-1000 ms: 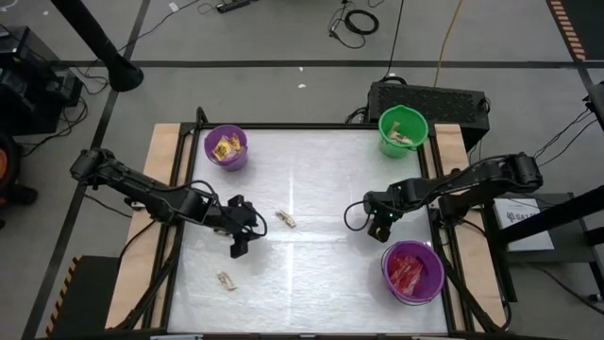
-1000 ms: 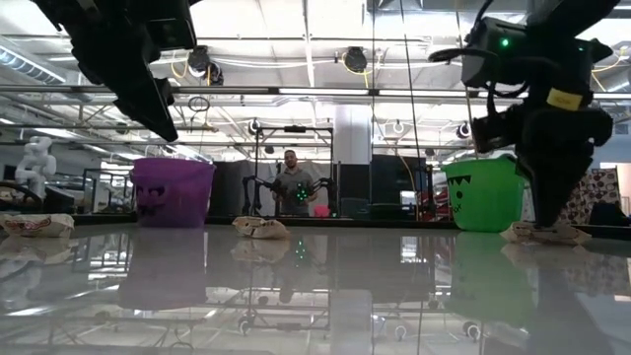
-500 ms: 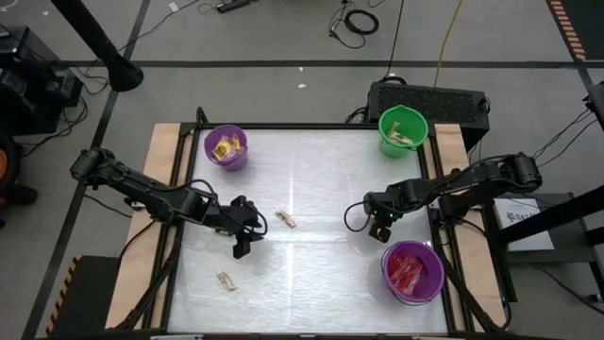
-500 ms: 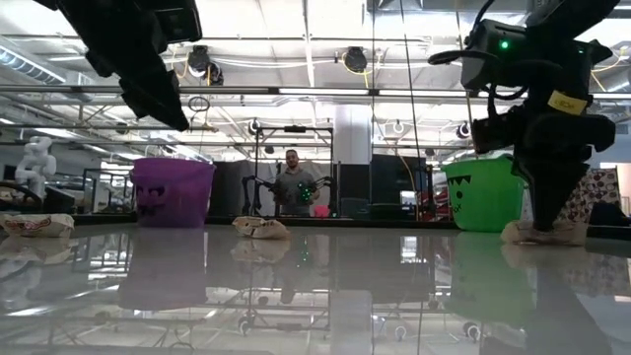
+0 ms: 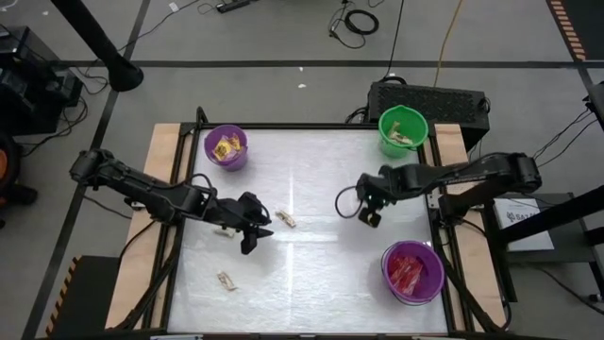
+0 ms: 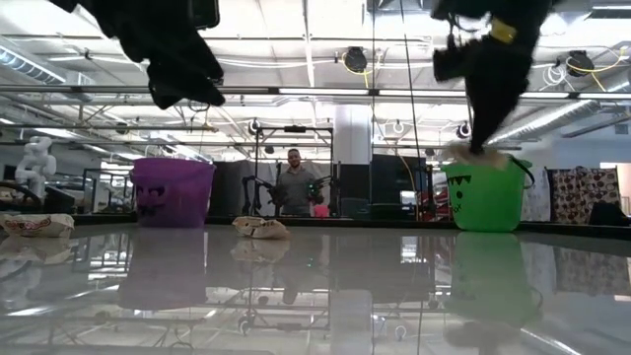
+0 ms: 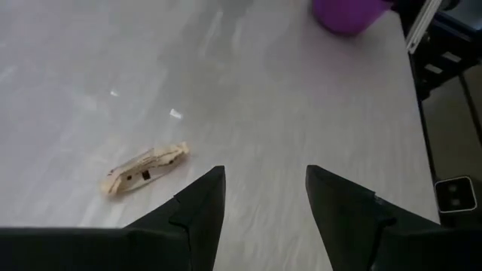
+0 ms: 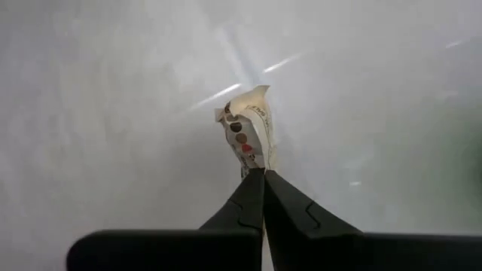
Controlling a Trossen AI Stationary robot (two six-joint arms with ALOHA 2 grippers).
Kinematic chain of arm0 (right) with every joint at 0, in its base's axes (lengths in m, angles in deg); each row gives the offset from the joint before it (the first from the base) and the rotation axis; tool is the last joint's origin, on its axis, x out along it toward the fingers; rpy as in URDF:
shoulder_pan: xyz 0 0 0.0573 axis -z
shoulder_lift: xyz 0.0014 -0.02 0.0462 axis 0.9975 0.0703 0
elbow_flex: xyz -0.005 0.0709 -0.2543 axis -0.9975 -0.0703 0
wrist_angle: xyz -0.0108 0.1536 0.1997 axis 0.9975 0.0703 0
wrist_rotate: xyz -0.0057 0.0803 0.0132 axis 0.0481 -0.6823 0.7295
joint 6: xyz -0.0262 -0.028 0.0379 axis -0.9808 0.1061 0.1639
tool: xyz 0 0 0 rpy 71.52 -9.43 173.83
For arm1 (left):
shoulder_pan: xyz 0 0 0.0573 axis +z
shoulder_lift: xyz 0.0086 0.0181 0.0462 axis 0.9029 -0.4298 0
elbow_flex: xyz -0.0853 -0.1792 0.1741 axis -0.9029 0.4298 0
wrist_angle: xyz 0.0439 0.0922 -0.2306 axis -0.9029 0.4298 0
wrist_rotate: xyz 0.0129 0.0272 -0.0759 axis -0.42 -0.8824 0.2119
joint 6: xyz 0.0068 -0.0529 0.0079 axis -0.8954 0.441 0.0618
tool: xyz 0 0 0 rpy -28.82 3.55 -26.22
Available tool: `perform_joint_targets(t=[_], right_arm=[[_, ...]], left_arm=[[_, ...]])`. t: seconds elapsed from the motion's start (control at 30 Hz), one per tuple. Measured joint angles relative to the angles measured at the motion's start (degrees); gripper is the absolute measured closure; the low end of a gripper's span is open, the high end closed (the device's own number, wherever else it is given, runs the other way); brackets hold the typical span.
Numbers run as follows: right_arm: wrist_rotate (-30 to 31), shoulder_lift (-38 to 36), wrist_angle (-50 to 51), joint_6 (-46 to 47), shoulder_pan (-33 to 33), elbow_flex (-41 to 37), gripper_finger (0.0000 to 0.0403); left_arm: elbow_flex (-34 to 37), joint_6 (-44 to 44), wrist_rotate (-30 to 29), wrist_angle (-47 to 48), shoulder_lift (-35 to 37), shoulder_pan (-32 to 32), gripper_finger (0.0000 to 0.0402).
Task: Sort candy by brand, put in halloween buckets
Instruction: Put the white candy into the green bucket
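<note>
A purple bucket [image 5: 226,147] holds yellow packets, the left gripper [image 5: 253,236] hangs spread above the table near a tan candy [image 5: 286,219], the right gripper [image 5: 370,217] pinches a beige piece [image 8: 248,135] aloft, the green bucket [image 5: 403,130] holds pale sweets, and the near purple bucket [image 5: 412,271] holds red packets.

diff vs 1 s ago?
The right gripper shut on a tan candy and lifted it off the table, moving toward the green bucket. The left gripper, jaws open, slid toward the tan candy at table centre. The buckets and the other loose candies stayed put.
</note>
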Motion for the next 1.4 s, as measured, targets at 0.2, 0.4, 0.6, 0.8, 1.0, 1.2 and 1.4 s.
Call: perform_joint_targets(t=[0.2, 0.4, 0.6, 0.8, 1.0, 1.2, 1.4], right_arm=[[7.93, 0.0, 11.28, -3.92, 5.36, 12.47, 0.0403], [14.86, -0.02, 14.79, -9.52, 15.79, 18.29, 0.0403], [15.87, -0.02, 16.03, -10.9, 30.1, 18.6, 0.0402], [16.14, -0.02, 10.61, -13.54, 41.02, 18.6, 0.0402], [14.25, 0.24, 7.92, -17.21, 46.04, 18.6, 0.04], [14.2, 0.24, 7.92, -20.77, 48.55, 18.6, 0.0385], [12.43, 0.24, 7.96, -22.34, 49.27, 18.6, 0.0363]], left_arm=[[-0.67, -0.32, 3.88, 0.13, 0.02, 2.8, 0.021], [-0.67, 0.12, 4.82, 0.04, 0.02, 4.64, 0.021], [-0.67, 1.53, 6.94, 0.04, 0.02, 4.78, 0.021], [-0.67, 3.25, 7.04, 0.06, 0.04, 4.71, 0.021], [-0.69, 4.72, 6.97, 0.08, 0.06, 4.73, 0.021], [-0.69, 6.17, 5.7, 0.28, 0.06, 4.73, 0.021], [-0.69, 6.21, 3.38, 0.26, 0.06, 4.72, 0.021]])
